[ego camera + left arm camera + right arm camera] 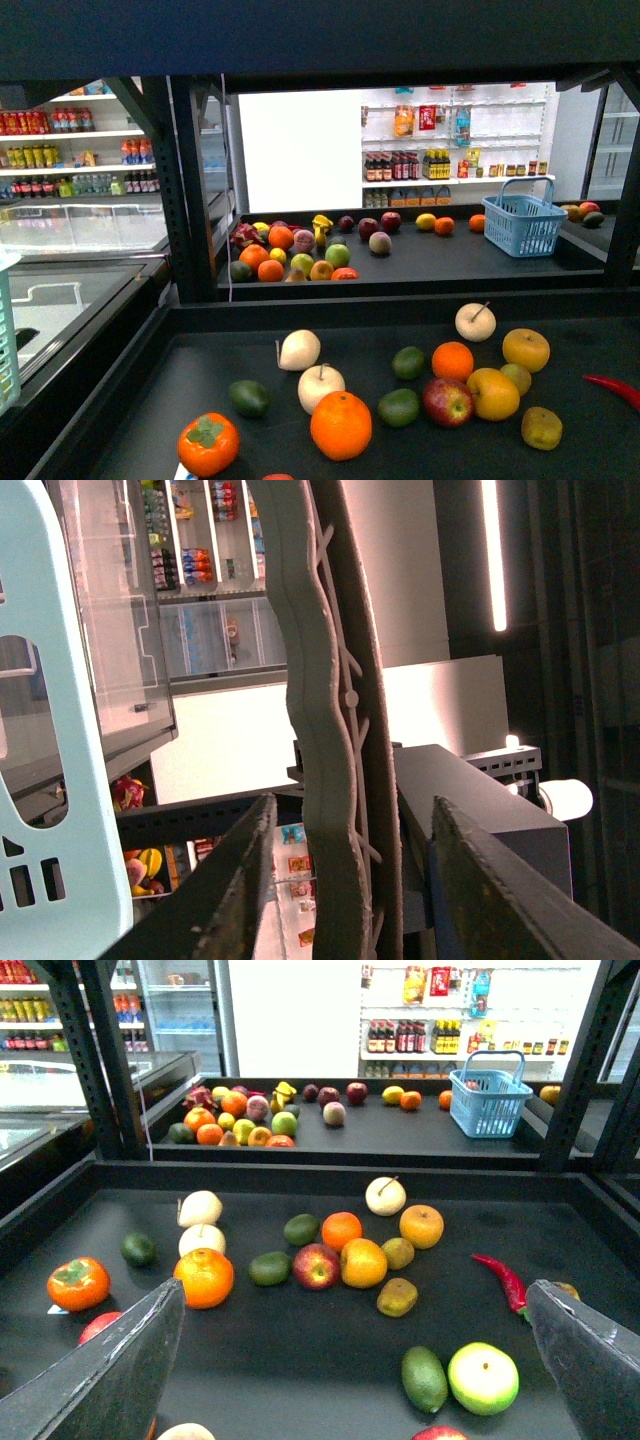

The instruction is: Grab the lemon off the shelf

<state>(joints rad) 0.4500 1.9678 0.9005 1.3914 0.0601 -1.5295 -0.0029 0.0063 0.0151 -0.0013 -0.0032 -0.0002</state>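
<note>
Our right gripper [355, 1300] hangs spread wide. We should centre it over the bright yellow, smooth oval lemon [362, 1263] (touching the glossy red apple [316, 1266]) on the black metal-framed shelf [300, 1360], then close across the lemon's narrow width.

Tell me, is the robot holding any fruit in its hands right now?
No fruit. The right hand is open and empty above the shelf. The left hand has a pale basket handle between its fingers, but whether it grips it cannot be told.
</note>
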